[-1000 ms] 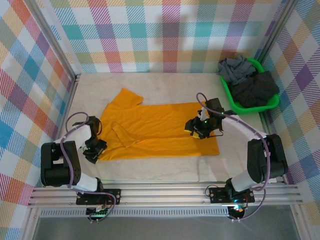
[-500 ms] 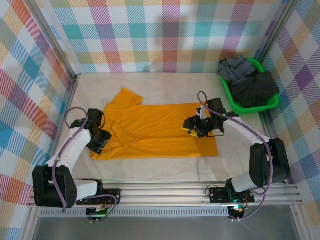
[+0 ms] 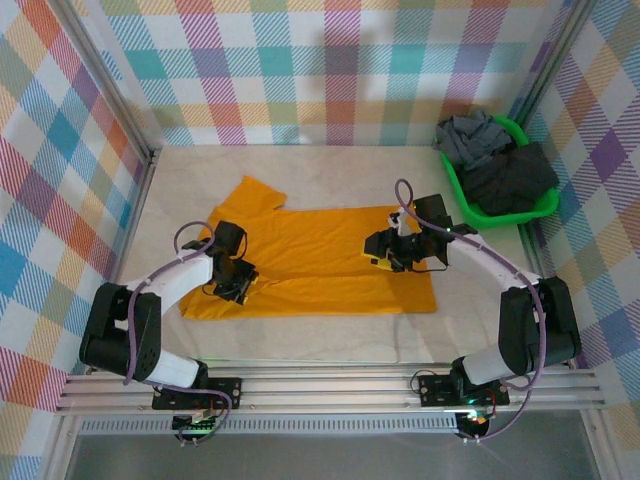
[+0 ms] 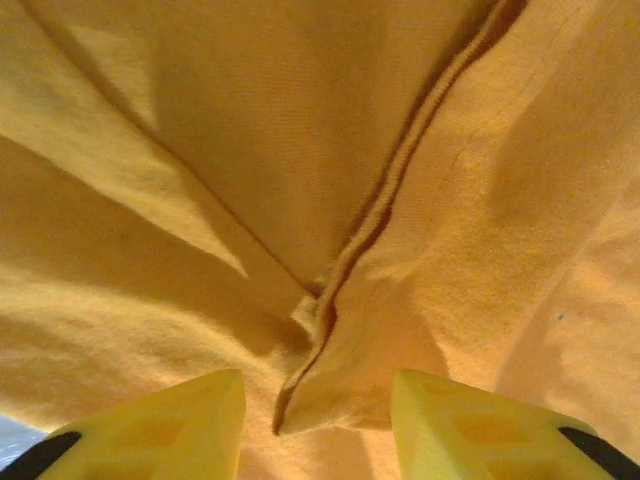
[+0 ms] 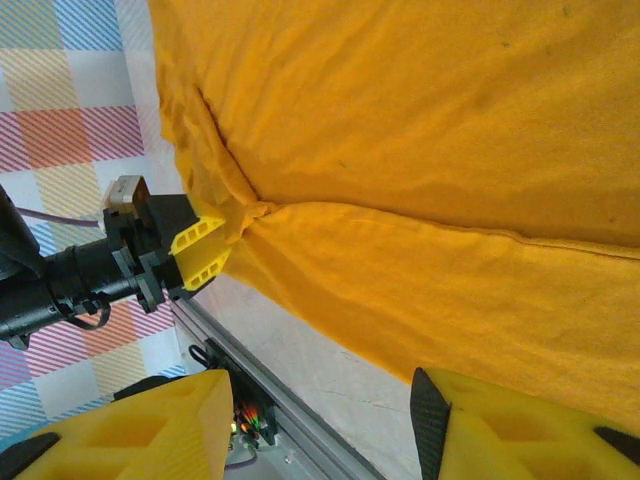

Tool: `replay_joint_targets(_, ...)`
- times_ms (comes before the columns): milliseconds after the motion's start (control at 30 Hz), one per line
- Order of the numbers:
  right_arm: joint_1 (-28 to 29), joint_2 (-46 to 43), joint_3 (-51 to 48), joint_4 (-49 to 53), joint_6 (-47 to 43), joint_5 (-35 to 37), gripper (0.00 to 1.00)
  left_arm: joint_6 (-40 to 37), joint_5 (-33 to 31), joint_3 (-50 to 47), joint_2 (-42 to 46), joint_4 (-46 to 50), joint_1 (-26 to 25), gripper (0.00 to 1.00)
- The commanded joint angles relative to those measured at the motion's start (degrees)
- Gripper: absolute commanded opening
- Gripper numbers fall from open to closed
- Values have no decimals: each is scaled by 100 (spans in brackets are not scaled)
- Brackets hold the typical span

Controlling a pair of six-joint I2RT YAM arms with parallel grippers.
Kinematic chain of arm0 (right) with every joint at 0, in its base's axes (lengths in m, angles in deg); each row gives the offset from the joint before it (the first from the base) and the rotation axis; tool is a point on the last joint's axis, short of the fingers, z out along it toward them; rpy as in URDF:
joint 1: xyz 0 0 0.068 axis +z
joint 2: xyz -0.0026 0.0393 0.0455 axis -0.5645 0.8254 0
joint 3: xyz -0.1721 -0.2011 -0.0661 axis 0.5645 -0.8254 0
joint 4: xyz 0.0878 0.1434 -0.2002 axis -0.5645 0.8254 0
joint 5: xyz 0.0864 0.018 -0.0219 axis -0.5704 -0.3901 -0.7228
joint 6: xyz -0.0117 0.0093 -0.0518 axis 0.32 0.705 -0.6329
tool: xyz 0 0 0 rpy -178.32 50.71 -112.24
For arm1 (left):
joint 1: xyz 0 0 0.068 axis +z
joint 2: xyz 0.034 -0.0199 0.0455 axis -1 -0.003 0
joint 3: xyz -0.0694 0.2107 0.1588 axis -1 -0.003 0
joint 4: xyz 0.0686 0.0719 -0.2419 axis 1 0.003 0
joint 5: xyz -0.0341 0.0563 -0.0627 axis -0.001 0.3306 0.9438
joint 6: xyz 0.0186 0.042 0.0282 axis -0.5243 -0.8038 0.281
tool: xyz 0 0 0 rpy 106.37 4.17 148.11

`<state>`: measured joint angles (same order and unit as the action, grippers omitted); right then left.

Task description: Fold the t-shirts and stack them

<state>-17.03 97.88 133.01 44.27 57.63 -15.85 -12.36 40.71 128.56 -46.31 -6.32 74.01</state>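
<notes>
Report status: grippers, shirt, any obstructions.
Left gripper closing on the orange shirt at its left end. Right gripper over the shirt's right end, jaws apart. Grey and charcoal shirts heaped in the basket. Nothing blocking.

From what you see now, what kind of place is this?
Probably a robot test cell, not a home: plaid cloth walls surround a table, and the two arms are bolted to a metal rail.

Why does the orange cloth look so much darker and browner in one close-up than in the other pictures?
Left wrist view: the orange t-shirt sits close to the lens, its folds casting deep shadows. Right wrist view: the cloth is evenly lit. Top view: bright, flat light.
</notes>
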Motion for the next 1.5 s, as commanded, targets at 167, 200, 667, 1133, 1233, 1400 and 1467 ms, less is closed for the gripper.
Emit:
replay_joint_targets(167,38,-122,-29,71,-116,11,51,54,-23,308,-110,77,-123,23)
replay_joint_targets(200,37,-105,-13,74,-116,14,50,37,-30,362,-126,118,-133,20)
replay_joint_targets(667,33,94,235,210,-152,77,48,-1099,-363,2375,-1702,1105,-440,0)
replay_joint_targets(1133,32,1,210,407,-220,152,47,-2742,-978,4655,-3670,2566,-1052,0)
replay_joint_targets(1233,29,36,226,408,-214,146,47,-2917,-1105,4846,-3770,2666,-1134,0)
replay_joint_targets(1400,29,123,266,388,-219,164,47,-3094,-1248,5020,-3757,2732,-1195,12)
replay_joint_targets(1467,27,157,303,443,-215,283,47,-3149,-1334,5114,-3633,2712,-1203,25)
